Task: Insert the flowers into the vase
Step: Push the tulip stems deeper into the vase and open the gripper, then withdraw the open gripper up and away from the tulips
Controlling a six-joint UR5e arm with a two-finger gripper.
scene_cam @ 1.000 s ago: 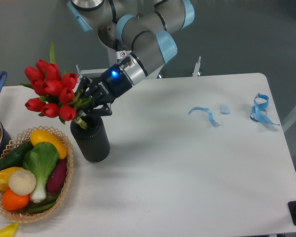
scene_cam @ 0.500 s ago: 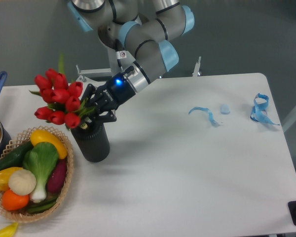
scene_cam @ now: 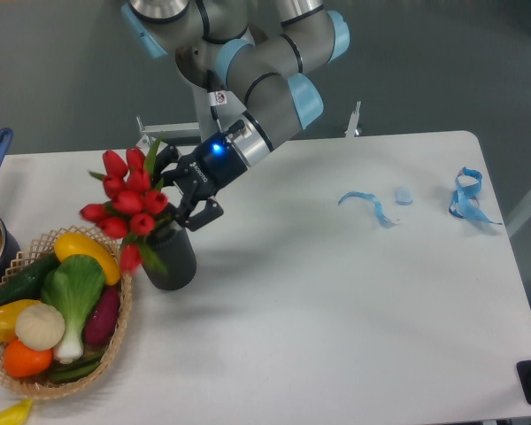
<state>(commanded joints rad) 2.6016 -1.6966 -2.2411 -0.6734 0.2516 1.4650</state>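
Red tulips, the flowers [scene_cam: 126, 197], sit left of centre in my frame with their stems down in the mouth of the black ribbed vase [scene_cam: 171, 258], blooms leaning left over the rim and one bloom drooping beside the vase wall. My end effector [scene_cam: 179, 197] hangs just above and to the right of the vase mouth, close against the stems, but its fingers have parted and released them. Wicker basket [scene_cam: 115, 332] of vegetables stands just left of the vase on the white worktop [scene_cam: 336, 310], blue ribbon scraps [scene_cam: 465, 197] far right
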